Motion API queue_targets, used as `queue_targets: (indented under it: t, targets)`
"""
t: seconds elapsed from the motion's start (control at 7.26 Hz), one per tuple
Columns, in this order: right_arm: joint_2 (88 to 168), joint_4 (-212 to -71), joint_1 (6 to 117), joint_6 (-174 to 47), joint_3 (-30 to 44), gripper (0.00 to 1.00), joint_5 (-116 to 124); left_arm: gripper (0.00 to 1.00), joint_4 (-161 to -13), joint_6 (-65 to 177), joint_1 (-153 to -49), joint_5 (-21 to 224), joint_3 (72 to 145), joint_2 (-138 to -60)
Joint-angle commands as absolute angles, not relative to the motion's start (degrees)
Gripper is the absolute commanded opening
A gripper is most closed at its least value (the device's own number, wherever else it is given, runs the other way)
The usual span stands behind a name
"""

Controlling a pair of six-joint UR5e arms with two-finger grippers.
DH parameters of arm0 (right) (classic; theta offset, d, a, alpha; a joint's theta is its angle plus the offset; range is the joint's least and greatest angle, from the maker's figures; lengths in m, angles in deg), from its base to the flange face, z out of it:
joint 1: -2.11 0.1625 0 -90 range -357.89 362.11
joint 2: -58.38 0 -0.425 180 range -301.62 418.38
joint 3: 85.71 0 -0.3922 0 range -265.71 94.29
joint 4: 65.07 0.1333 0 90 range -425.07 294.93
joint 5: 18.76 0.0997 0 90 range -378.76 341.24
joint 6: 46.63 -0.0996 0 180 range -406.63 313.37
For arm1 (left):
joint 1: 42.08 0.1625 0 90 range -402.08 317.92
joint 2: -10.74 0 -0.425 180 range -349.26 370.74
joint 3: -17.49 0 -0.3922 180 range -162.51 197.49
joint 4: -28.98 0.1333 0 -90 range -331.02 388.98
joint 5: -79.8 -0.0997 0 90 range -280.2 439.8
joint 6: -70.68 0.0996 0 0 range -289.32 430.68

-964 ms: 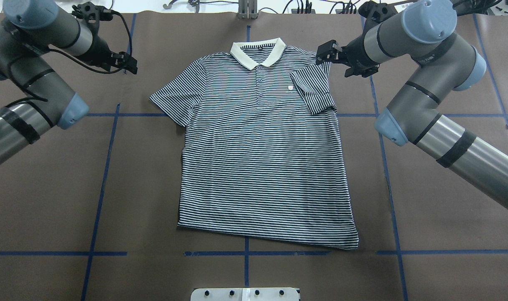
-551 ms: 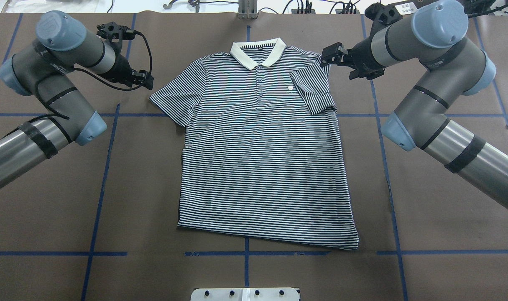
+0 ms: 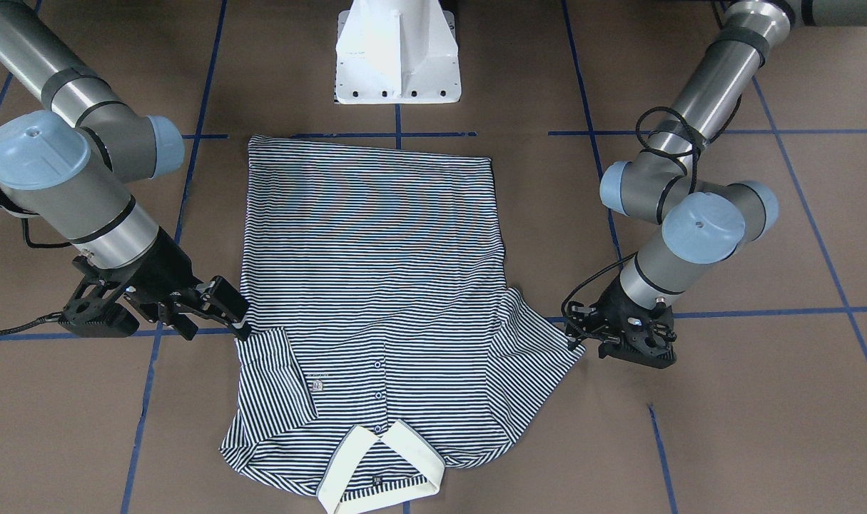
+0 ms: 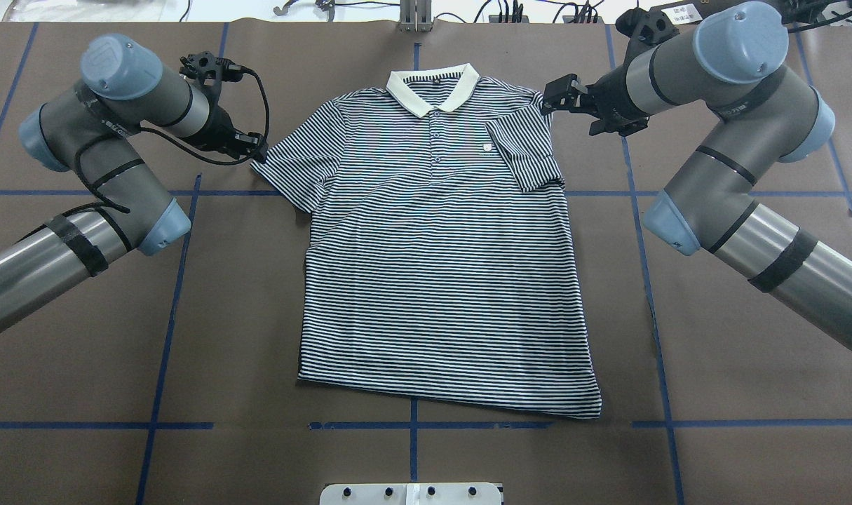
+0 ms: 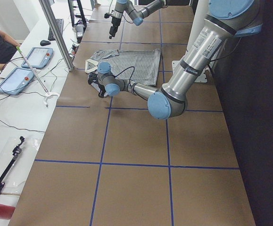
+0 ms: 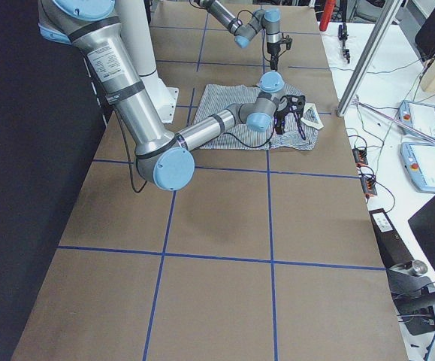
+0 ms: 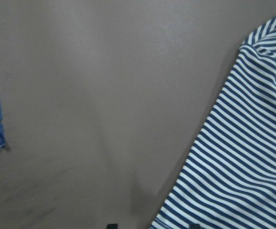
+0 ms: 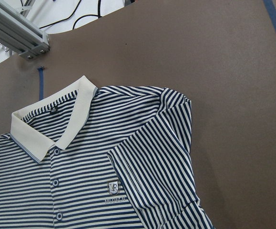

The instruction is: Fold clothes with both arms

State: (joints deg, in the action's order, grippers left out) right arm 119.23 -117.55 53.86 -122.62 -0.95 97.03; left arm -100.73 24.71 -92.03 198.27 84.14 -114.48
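Nearest the robot's white base plate (image 4: 411, 493), the hem of the striped polo shirt (image 4: 440, 280) lies on the brown desk (image 4: 713, 365). The shirt is face up and flat at the desk's middle, and blue tape lines (image 4: 166, 330) grid the surface around it. Farther out, the sleeve on the robot's left (image 4: 289, 168) is spread flat. I have the left end effector (image 4: 257, 149) low at its outer tip. On my wrist feed the fingers stand parted, one over the sleeve's edge and one over bare desk, clamping nothing. The opposite sleeve (image 4: 527, 158) lies folded in over the chest, beside the logo (image 4: 488, 146). Beyond it, my right end effector (image 4: 548, 102) hovers just off the shoulder, fingers apart and empty. The cream collar (image 4: 433, 88) marks the far end.
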Motion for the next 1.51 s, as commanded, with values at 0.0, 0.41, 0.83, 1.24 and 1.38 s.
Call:
queue_targets:
  t: [0.0, 0.41, 0.83, 1.24, 1.38]
  targets:
    - [119.5, -117.5, 54.0, -122.5, -1.0, 1.00, 96.9, 0.57, -101.0, 24.8, -91.7, 198.3, 83.6, -114.5]
    - [119.5, -117.5, 54.0, -122.0, -1.1, 1.00, 96.8, 0.51, -102.1, 24.9, -91.0, 198.2, 82.8, -114.6]
    - [119.5, -117.5, 54.0, -121.8, -1.1, 1.00, 96.8, 0.11, -103.1, 24.8, -90.9, 198.2, 81.7, -115.0]
    - [119.5, -117.5, 54.1, -121.7, -1.1, 1.00, 96.8, 0.00, -102.9, 23.3, -91.2, 198.7, 82.3, -118.9]
    - [119.4, -117.5, 54.1, -121.8, -1.1, 1.00, 96.8, 0.00, -103.0, 20.9, -91.1, 198.7, 82.4, -120.4]
